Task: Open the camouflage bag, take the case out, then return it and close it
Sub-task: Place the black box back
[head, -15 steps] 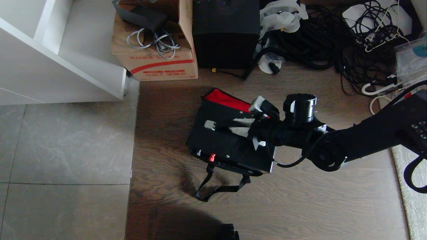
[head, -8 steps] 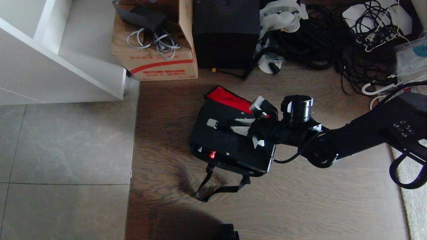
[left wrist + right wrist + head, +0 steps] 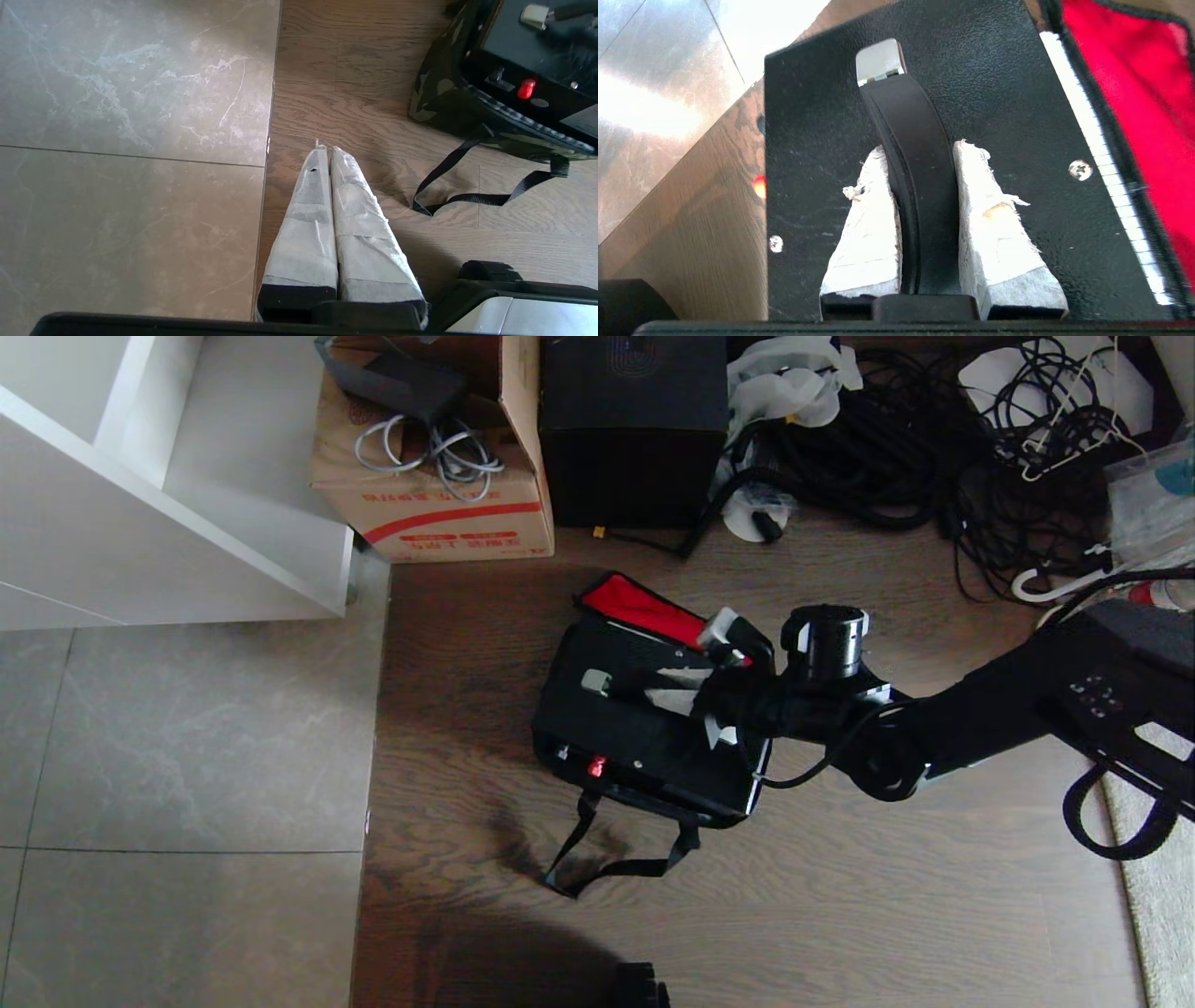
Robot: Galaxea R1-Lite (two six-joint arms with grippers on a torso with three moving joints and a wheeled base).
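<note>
Head view showed the right gripper [image 3: 674,687] clamped on the case's handle [image 3: 915,186], one taped finger on each side of it. Over the last second the case [image 3: 644,747] had crept slightly toward twelve o'clock and sunk a little in the open camouflage bag [image 3: 434,88], whose red lid lining [image 3: 644,607] lay folded back; I judged the removal not finished. The left gripper [image 3: 327,154] hung parked with fingers pressed together, at seven o'clock from the bag. A cardboard box [image 3: 434,504], a black cube box [image 3: 635,439] and tangled cables [image 3: 915,457] crowded the twelve o'clock side; the strap [image 3: 607,859] trailed at six.
</note>
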